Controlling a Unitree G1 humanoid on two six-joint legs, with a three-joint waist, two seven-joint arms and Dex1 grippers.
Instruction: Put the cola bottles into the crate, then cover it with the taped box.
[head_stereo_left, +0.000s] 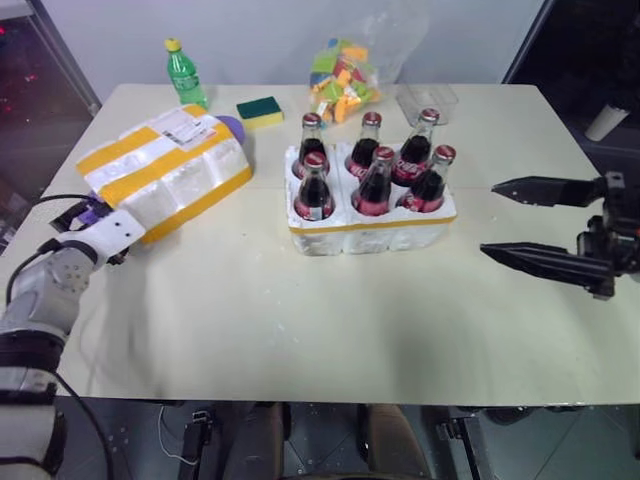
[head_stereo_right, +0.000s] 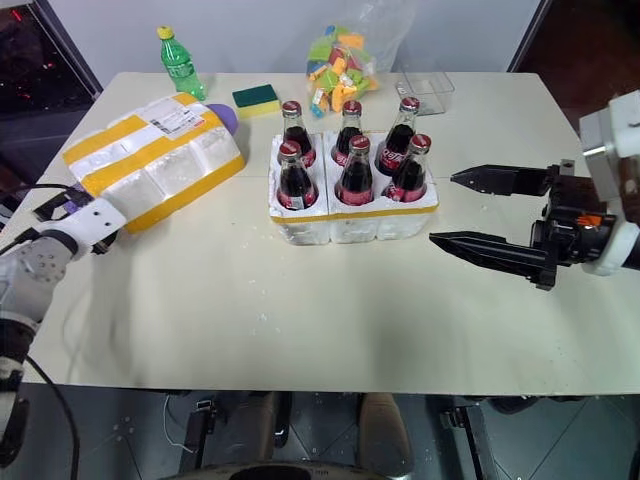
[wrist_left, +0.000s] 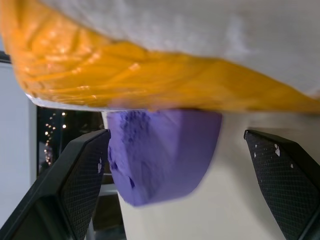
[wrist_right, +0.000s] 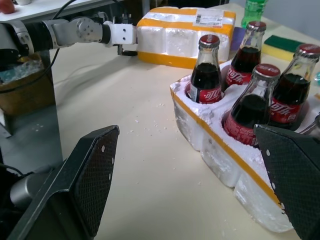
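Observation:
Several cola bottles (head_stereo_left: 374, 183) with red caps stand upright in the wells of the crate (head_stereo_left: 372, 231), a low white styrofoam tray with a yellow band, at the table's middle. The taped box (head_stereo_left: 165, 172) lies tilted at the left, its far end resting on a purple object (head_stereo_left: 232, 125). My left gripper (wrist_left: 175, 135) is at the box's near-left end, fingers (wrist_left: 80, 175) open, with the yellow-taped edge and the purple object (wrist_left: 160, 155) just beyond them. My right gripper (head_stereo_left: 488, 218) hovers open to the right of the crate, nothing between its fingers.
At the table's far side stand a green plastic bottle (head_stereo_left: 184, 75), a yellow-green sponge (head_stereo_left: 260, 109), a bag of colourful blocks (head_stereo_left: 342, 75) and a clear plastic tub (head_stereo_left: 425, 98). Bare tabletop (head_stereo_left: 300, 320) lies in front of the crate.

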